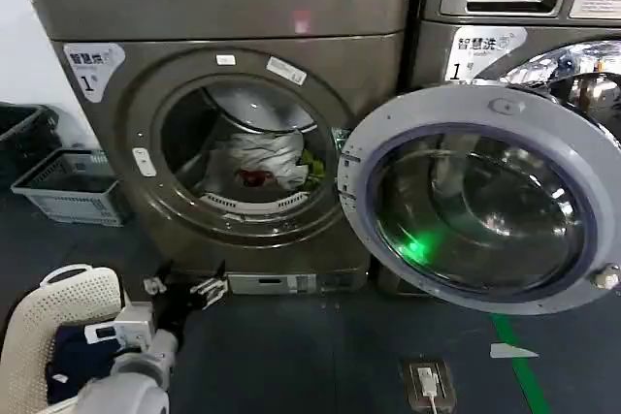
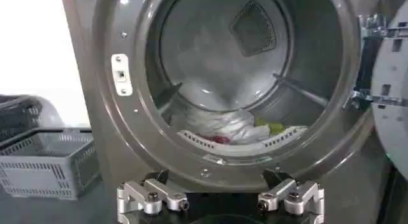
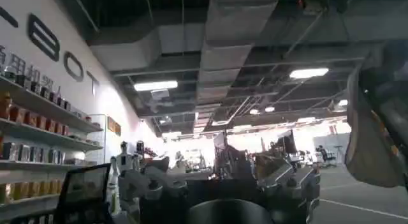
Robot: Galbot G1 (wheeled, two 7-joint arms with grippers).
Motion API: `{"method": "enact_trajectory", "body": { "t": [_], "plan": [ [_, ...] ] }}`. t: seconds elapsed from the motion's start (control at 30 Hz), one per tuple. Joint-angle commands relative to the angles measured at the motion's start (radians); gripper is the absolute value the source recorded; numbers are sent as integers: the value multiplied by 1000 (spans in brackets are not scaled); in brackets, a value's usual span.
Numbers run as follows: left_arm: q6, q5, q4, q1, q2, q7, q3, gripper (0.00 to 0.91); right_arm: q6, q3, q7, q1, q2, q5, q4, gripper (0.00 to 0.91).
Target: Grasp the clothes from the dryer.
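Dryer (image 1: 233,133) door (image 1: 475,196) swung fully open to the right, porthole clear. Clothes (image 1: 260,160) heaped low in the drum, just behind the front lip: mostly white fabric, red patch at the lower front, yellow-green piece at the right edge; same heap seen from the left wrist (image 2: 220,126). Left gripper (image 1: 189,290) low, in front of the machine's base, below the porthole and well apart from the pile; fingers spread wide, nothing held (image 2: 220,200). Right gripper (image 3: 217,193) aimed away from the machine toward a room with shelves; looks spread with nothing between the fingers. Judged handling: soft, light, limp, no rigid edge; likely to sag, trail and possibly snag on the lip when lifted. Best hold judged to be a raised white fold at the top centre of the heap, pinched deep enough to gather several layers.
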Motion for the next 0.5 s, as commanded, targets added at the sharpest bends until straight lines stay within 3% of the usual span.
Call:
{"method": "enact_trajectory", "body": {
  "t": [0.03,0.5],
  "plan": [
    [49,0,4,0,1,-1,-1,907,2,2,2,-2,0,1,-2,907],
    [49,5,7,1,-1,4,3,907,3,-3,1,2,1,1,-3,907]
  ]
}}
